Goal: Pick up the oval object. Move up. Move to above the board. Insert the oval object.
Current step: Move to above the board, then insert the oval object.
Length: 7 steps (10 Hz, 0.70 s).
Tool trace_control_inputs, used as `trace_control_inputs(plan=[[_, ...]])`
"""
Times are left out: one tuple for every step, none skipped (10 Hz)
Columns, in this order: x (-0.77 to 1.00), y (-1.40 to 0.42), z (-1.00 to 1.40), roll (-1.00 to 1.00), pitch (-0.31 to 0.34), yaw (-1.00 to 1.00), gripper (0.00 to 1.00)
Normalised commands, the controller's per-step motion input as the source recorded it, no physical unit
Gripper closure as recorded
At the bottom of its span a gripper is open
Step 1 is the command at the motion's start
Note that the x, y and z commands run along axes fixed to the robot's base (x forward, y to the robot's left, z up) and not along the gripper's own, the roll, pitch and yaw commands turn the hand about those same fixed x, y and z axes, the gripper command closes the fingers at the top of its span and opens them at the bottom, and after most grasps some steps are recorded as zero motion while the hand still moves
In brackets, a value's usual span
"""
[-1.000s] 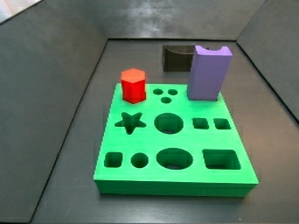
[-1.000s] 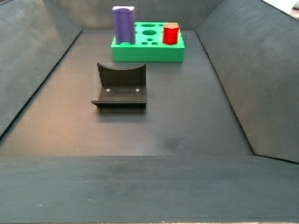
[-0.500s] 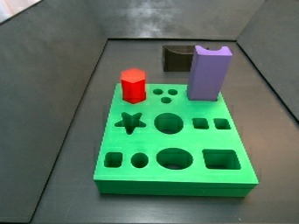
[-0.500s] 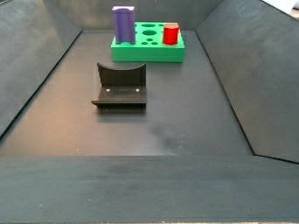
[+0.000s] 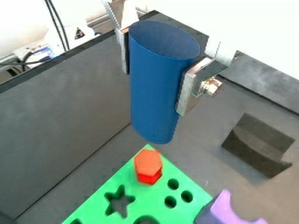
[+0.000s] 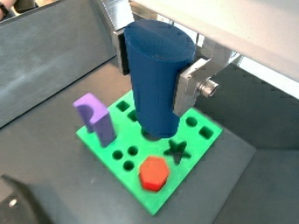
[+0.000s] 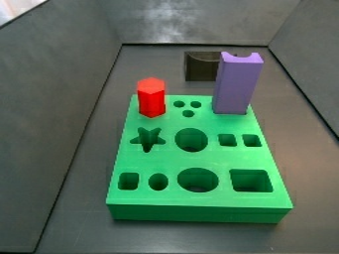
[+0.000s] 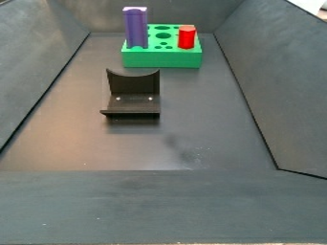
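as our gripper point(image 5: 156, 83) fingers point(image 5: 193, 86) clamped the oval object point(image 5: 156, 80) above the board point(image 6: 198, 149), we judged squaring it over the oval hole essential.

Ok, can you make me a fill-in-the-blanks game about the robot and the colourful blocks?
1. In both wrist views the hand holds a peg whose colour is ____.
2. The board with the shaped holes is coloured ____.
3. The hexagonal block standing on the board is ____.
4. In both side views the tall notched block on the board is ____.

Missing words: blue, green, red, purple.
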Motion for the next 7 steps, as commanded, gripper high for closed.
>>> trace_control_inputs(plan=[[0.12, -0.25, 0.04, 0.03, 0.091, 0.01, 1.00], [0.00, -0.07, -0.15, 0.00, -0.024, 0.00, 1.00], [0.00, -0.25, -0.36, 0.00, -0.113, 0.00, 1.00], [0.41, -0.60, -0.45, 0.03, -0.050, 0.00, 1.00], [0.41, -0.66, -0.48, 0.09, -0.077, 0.00, 1.00], [0.51, -0.63, -0.50, 0.13, -0.059, 0.00, 1.00], [0.39, -0.68, -0.53, 0.21, -0.111, 0.00, 1.00]])
